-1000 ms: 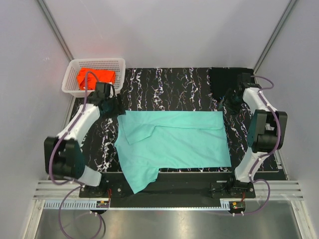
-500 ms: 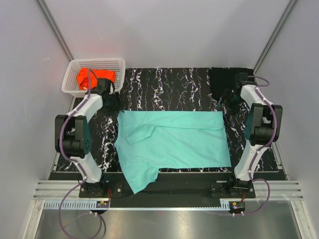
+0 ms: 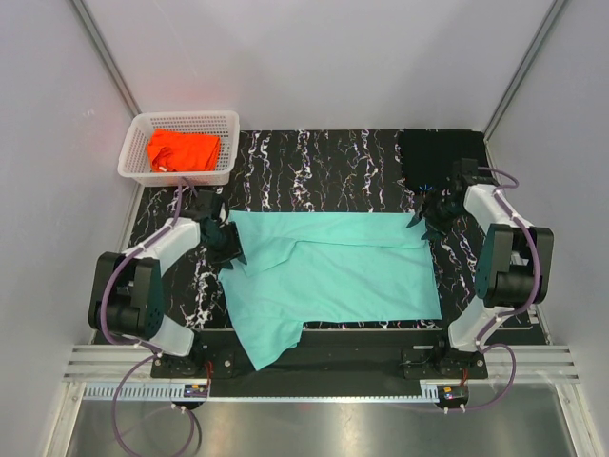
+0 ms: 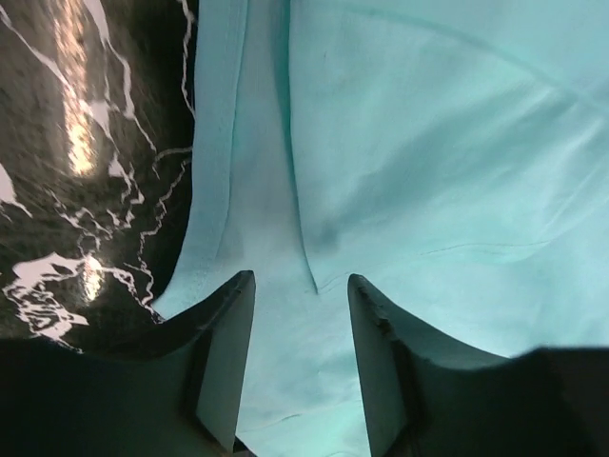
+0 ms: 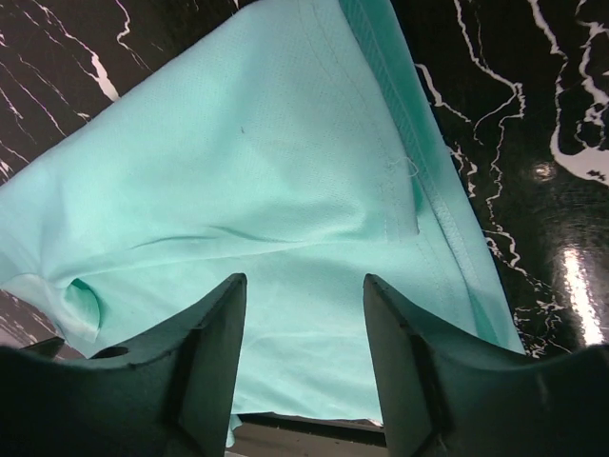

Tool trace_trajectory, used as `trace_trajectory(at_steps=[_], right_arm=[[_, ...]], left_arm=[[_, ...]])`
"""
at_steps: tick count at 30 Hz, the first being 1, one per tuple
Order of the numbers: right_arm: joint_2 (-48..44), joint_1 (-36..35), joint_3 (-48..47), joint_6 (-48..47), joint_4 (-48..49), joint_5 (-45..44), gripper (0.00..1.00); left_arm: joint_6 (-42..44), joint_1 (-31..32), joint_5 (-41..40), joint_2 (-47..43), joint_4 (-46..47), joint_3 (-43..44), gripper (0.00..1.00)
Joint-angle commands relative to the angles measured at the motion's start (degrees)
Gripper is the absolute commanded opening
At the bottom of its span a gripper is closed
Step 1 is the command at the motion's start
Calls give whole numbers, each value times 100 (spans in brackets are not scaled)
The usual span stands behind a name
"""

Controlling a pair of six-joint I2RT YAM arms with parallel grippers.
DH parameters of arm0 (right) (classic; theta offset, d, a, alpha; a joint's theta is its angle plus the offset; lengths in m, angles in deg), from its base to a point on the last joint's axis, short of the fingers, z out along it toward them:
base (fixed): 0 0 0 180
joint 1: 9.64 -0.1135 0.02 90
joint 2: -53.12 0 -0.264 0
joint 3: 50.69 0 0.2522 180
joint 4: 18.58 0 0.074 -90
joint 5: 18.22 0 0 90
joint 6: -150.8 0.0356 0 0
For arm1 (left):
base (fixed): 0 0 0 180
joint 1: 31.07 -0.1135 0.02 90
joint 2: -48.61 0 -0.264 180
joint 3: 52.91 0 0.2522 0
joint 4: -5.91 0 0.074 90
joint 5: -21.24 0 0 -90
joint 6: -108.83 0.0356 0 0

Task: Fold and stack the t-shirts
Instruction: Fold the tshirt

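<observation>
Top external: fixed, high above + behind arm bases [image 3: 181,360], tilted down/fwd over whole tabletop [image 3: 324,162]; farthest of the three, bases at btm edge of frame. Left wrist: peering past left gripper [image 4: 300,286], v. close on left edge of mint-teal t-shirt [image 4: 428,143], tabletop strip at frame left. Right wrist: likewise past right gripper [image 5: 304,286], v. close on shirt's far right corner, tabletop at frame right. Shared w/ top view: that shirt + veined tabletop, each wrist cam only its own side.
</observation>
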State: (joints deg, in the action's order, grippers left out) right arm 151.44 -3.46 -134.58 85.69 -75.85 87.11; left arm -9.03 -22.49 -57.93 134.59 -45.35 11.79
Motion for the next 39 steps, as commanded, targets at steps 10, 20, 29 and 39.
trace_trajectory(at_steps=[10, 20, 29, 39], right_arm=[[-437, 24, 596, 201, 448, 506, 58], [-253, 33, 755, 456, 606, 471, 57], [-68, 331, 772, 728, 826, 260, 49], [-68, 481, 1097, 992, 1037, 435, 45]], left_arm=[[-422, 170, 323, 139, 761, -286, 40], [-492, 171, 402, 270, 867, -321, 37], [-528, 171, 464, -27, 919, -295, 6], [-484, 170, 613, -248, 744, 74, 0]])
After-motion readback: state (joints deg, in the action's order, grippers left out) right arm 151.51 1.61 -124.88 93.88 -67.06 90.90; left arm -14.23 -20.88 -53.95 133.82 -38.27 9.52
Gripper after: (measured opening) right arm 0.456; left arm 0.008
